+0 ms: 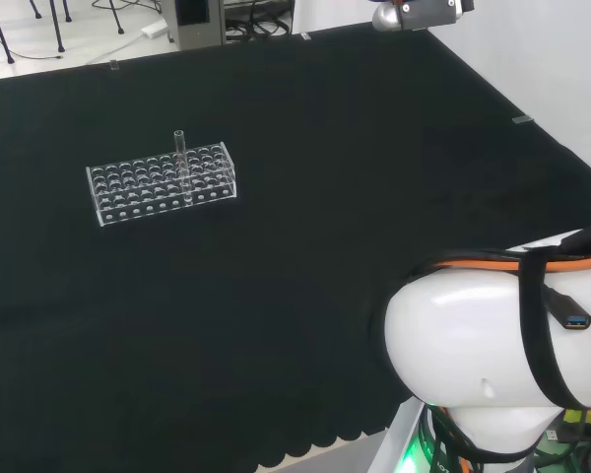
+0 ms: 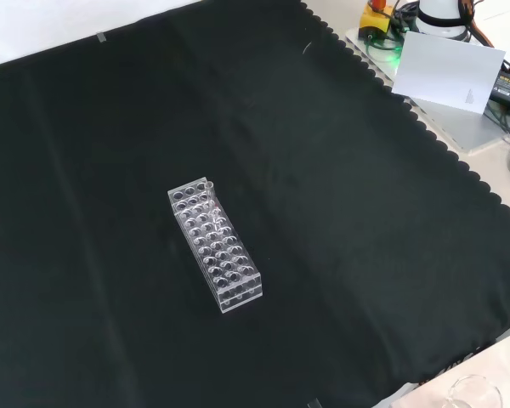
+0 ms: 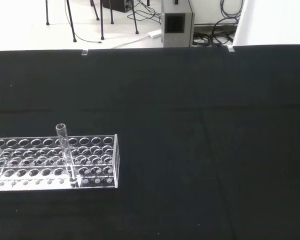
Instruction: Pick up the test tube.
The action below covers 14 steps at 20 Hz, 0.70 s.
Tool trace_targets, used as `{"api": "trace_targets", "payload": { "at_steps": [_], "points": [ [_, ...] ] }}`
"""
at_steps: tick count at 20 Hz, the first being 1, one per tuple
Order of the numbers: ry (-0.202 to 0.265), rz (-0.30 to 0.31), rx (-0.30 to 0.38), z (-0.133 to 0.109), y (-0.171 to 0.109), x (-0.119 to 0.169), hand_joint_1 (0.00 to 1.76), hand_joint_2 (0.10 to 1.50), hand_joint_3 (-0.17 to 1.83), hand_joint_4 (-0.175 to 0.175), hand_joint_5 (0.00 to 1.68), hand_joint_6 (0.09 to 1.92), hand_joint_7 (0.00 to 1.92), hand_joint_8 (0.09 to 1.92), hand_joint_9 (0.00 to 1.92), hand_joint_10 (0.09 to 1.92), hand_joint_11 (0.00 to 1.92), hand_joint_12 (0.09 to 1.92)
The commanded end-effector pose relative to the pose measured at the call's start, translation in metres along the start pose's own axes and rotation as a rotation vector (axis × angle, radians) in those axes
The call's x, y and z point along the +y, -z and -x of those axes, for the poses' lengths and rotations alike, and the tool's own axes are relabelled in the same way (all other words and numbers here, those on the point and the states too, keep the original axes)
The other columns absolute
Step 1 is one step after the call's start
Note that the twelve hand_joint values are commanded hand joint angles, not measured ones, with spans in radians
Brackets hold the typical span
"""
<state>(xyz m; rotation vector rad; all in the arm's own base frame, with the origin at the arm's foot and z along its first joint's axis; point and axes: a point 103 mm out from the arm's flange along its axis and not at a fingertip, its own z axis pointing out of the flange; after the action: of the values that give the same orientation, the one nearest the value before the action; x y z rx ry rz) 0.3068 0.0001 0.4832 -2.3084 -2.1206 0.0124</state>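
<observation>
From my station I saw the test tube (image 1: 179,150) standing upright in a clear rack (image 1: 162,183) on the black cloth (image 1: 305,246), left of the arm's white link (image 1: 492,335) in the head view; I couldn't tell the hand's state
</observation>
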Motion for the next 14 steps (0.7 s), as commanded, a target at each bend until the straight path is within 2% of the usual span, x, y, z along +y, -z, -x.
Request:
{"api": "trace_targets", "payload": {
  "at_steps": [1,8,14],
  "points": [
    [0.000,0.008,-0.007,0.000,0.000,0.000,0.74,0.66,0.65,-0.057,0.19,0.28,0.18,0.80,0.15,0.92,0.01,1.47],
    [0.029,-0.014,0.009,-0.003,-0.003,0.013,0.74,0.67,0.64,-0.056,0.21,0.21,0.15,0.84,0.11,0.99,0.00,1.52],
    [0.117,-0.078,-0.001,-0.020,-0.010,0.054,0.74,0.67,0.64,-0.056,0.22,0.20,0.15,0.84,0.11,1.00,0.00,1.52]
  ]
}}
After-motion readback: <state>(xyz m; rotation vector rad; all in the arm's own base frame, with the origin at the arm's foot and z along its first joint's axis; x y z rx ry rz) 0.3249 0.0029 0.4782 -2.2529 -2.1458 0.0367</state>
